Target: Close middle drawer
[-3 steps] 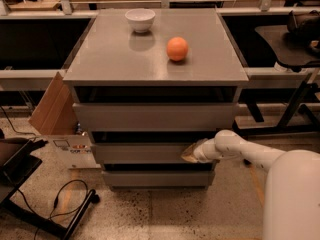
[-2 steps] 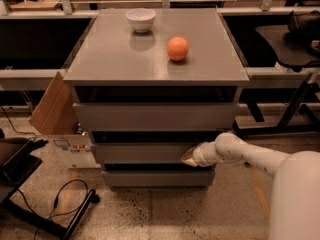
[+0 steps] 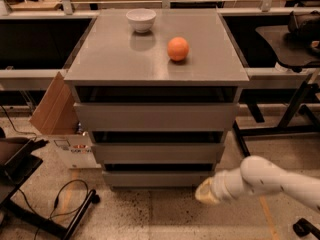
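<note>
The grey cabinet [image 3: 100,69] has three handleless drawer fronts stacked one above the other. The middle drawer [image 3: 150,153] is the medium-width front between the wide top one [image 3: 150,116] and the narrow bottom one [image 3: 150,178]. A dark gap shows above it. My gripper [image 3: 205,191], beige-tipped on a white arm [image 3: 270,181], is low at the right. It is in front of the middle drawer's right end and apart from it.
A white bowl [image 3: 141,20] and an orange [image 3: 178,49] sit on the cabinet top. A cardboard box [image 3: 55,114] leans at the cabinet's left. Black cables [image 3: 65,204] and a stand lie on the floor at the left. Dark tables stand on both sides.
My gripper was against the right part of the middle drawer front. It has drawn back, away from the front. The arm now reaches in less far.
</note>
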`<action>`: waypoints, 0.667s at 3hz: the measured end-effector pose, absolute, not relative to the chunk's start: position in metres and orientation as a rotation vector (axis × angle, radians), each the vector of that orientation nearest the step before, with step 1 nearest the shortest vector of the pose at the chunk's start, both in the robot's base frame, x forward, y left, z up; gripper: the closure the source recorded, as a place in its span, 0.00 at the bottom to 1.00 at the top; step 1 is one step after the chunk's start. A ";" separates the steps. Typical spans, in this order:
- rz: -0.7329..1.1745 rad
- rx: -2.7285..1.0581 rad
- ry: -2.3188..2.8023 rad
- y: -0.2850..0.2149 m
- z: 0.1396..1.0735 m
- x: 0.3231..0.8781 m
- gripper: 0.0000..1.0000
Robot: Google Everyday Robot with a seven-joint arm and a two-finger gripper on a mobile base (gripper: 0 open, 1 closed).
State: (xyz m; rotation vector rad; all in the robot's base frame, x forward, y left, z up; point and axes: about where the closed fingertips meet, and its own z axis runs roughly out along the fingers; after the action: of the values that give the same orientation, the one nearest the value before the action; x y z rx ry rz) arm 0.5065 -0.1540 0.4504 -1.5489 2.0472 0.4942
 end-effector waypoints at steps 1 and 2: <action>0.471 -1.638 2.154 -0.189 0.487 0.409 1.00; 0.344 -1.687 2.297 -0.216 0.518 0.365 1.00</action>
State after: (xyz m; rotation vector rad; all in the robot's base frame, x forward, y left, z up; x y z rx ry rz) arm 0.3652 -0.2157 0.5185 -1.6872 2.2970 0.3441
